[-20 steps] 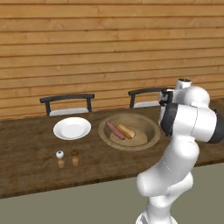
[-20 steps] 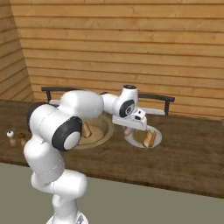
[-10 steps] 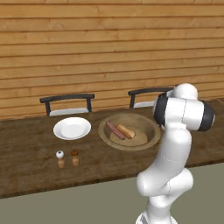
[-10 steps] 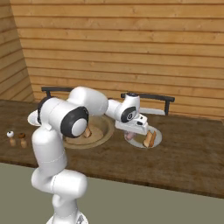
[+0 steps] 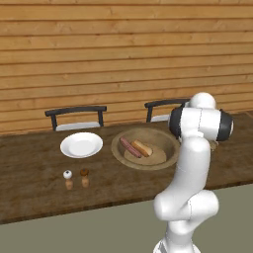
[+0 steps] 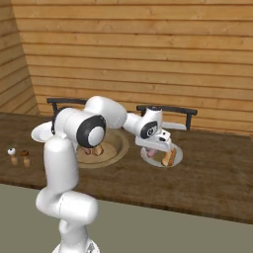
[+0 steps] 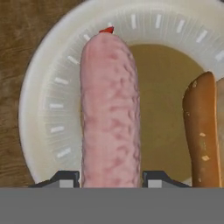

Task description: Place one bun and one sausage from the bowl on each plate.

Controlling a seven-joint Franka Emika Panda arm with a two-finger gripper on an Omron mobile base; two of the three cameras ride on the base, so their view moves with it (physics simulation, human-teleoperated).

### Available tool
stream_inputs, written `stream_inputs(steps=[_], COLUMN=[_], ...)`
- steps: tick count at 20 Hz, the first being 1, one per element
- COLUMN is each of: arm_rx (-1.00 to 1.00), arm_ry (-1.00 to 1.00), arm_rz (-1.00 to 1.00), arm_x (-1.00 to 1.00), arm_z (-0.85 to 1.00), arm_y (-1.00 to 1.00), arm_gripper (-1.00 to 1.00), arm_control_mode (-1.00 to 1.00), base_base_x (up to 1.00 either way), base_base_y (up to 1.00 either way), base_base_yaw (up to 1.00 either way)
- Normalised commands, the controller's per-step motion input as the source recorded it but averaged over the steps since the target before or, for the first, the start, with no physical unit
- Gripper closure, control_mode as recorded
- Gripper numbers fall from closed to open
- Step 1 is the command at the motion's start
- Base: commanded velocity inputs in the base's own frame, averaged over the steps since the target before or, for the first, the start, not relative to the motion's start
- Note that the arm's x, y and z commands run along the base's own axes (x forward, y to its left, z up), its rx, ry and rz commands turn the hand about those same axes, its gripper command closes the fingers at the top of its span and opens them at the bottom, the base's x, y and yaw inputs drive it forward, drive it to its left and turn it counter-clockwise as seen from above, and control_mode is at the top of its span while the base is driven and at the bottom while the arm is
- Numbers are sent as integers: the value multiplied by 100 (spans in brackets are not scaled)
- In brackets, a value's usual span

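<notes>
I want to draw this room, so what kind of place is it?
Probably a kitchen or dining nook. There is a long wooden counter, chairs tucked behind it against a plank wall, and food being served: a white plate, a wooden bowl and little shakers.

- A pale pink sausage (image 7: 110, 109) hangs lengthwise over the right-hand plate (image 7: 48, 109), clamped between the end effector (image 7: 110, 178) fingertips.
- A golden-brown bun (image 7: 201, 131) lies on that plate, beside the sausage.
- The wooden bowl (image 5: 165, 158) holds a second, darker sausage (image 5: 129, 147) and a second bun (image 5: 141, 147), side by side.
- The left plate (image 5: 81, 145) sits left of the bowl.
</notes>
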Motion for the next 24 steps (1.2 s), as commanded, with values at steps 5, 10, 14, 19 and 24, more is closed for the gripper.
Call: stream_inputs(steps=[5,10,14,19,24], arm_rx=[0,0,0,0,0], arm_ry=[0,0,0,0,0], arm_rz=[0,0,0,0,0], arm_x=[6,0,0,0,-6], arm_z=[-28,0,0,0,4], arm_y=[-3,0,0,0,0], arm_gripper=[100,100,-100,-100,-100], arm_control_mode=[-100,-100,-100,-100,-100], base_base_x=[0,0,0,0,0], base_base_y=[0,0,0,0,0], base_base_yaw=[0,0,0,0,0])
